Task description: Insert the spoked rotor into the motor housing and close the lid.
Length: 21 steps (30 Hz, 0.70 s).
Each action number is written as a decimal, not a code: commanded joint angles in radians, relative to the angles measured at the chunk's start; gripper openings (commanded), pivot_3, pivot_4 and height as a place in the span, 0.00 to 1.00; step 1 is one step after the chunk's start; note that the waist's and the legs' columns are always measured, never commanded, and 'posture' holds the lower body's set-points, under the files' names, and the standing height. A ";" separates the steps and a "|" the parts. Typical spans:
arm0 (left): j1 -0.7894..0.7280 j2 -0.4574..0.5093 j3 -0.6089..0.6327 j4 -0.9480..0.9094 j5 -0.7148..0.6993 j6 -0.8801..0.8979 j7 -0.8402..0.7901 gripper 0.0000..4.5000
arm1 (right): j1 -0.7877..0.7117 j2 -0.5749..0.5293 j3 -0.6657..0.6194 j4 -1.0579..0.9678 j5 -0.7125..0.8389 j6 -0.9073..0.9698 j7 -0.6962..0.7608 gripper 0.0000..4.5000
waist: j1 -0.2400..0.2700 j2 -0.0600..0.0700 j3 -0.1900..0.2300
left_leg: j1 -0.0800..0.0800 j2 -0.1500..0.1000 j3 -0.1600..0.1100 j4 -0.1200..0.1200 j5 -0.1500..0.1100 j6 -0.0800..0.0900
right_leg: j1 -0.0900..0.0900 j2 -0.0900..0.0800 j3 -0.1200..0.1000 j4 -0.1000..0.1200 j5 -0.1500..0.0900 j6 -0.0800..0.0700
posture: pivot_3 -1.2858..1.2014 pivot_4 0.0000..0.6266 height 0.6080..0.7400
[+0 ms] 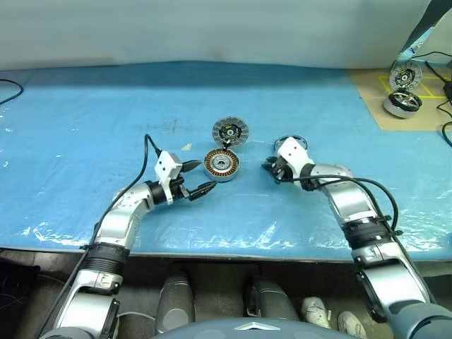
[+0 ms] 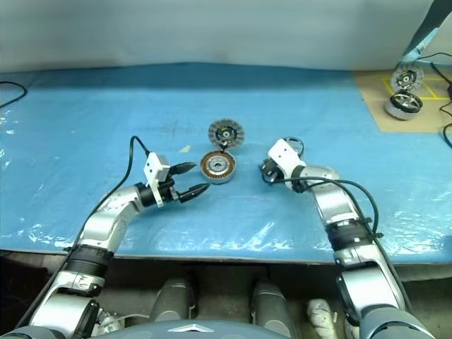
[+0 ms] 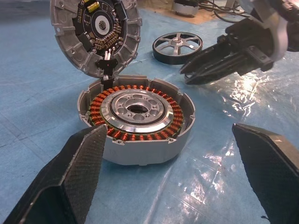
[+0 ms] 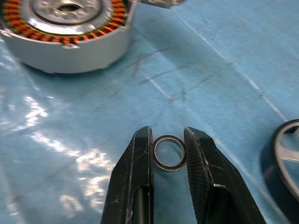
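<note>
The motor housing [image 1: 222, 164] sits mid-table on the blue sheet, its copper windings [image 3: 96, 108] showing around a silver centre. The lid [image 1: 230, 131] stands tilted up at the housing's far rim, inner side facing me. My left gripper [image 1: 206, 176] is open just left of the housing, with one finger on each side of it in the left wrist view. The spoked rotor [image 3: 177, 46] lies flat to the right of the housing, partly behind my right gripper [image 1: 269, 169]. That gripper is shut on a small ring bearing, just above the sheet.
A brown board [image 1: 374, 99] at the back right carries a shiny silver drum wheel [image 1: 402, 104] and another ribbed disc [image 1: 405, 75], with cables beside them. A black cable [image 1: 8, 90] lies at the far left. The table's front edge [image 1: 212, 253] runs close below both arms.
</note>
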 commanded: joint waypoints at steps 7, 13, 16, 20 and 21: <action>-0.020 0.002 0.011 -0.005 -0.004 -0.018 -0.010 1.00 | -0.039 0.036 -0.044 -0.190 0.137 0.148 0.021 0.15 | 0.001 0.000 0.000 | 0.000 -0.001 0.001 0.001 0.000 0.000 | 0.000 -0.001 0.001 0.000 -0.001 -0.002 | 0.52 0.24 1.00; -0.011 0.012 0.026 -0.011 -0.008 -0.020 -0.004 1.00 | -0.116 0.099 0.004 -0.203 0.174 0.186 0.016 0.15 | 0.000 0.000 0.000 | 0.001 0.000 0.001 0.000 0.000 0.000 | 0.000 0.000 0.001 0.001 0.000 0.000 | 0.52 0.24 1.00; -0.005 0.014 0.026 -0.016 -0.005 -0.021 -0.002 1.00 | -0.152 0.128 0.028 -0.159 0.161 0.168 0.008 0.15 | 0.001 0.000 0.000 | 0.000 -0.001 0.001 0.000 0.000 0.000 | 0.000 -0.001 0.001 0.000 0.000 0.000 | 0.52 0.24 1.00; 0.001 0.017 0.031 -0.018 -0.003 -0.024 0.007 1.00 | -0.189 0.167 0.079 -0.062 0.129 0.111 0.008 0.15 | 0.000 0.000 0.000 | 0.000 -0.001 0.001 0.000 0.000 0.000 | 0.000 -0.001 0.001 0.000 0.000 0.000 | 0.52 0.24 1.00; 0.003 0.015 0.035 -0.019 -0.004 -0.025 0.012 1.00 | -0.198 0.179 0.094 -0.024 0.116 0.088 0.005 0.15 | 0.000 0.000 0.000 | 0.000 -0.001 0.001 0.000 0.000 0.000 | 0.000 -0.001 0.001 0.000 0.000 0.000 | 0.52 0.24 1.00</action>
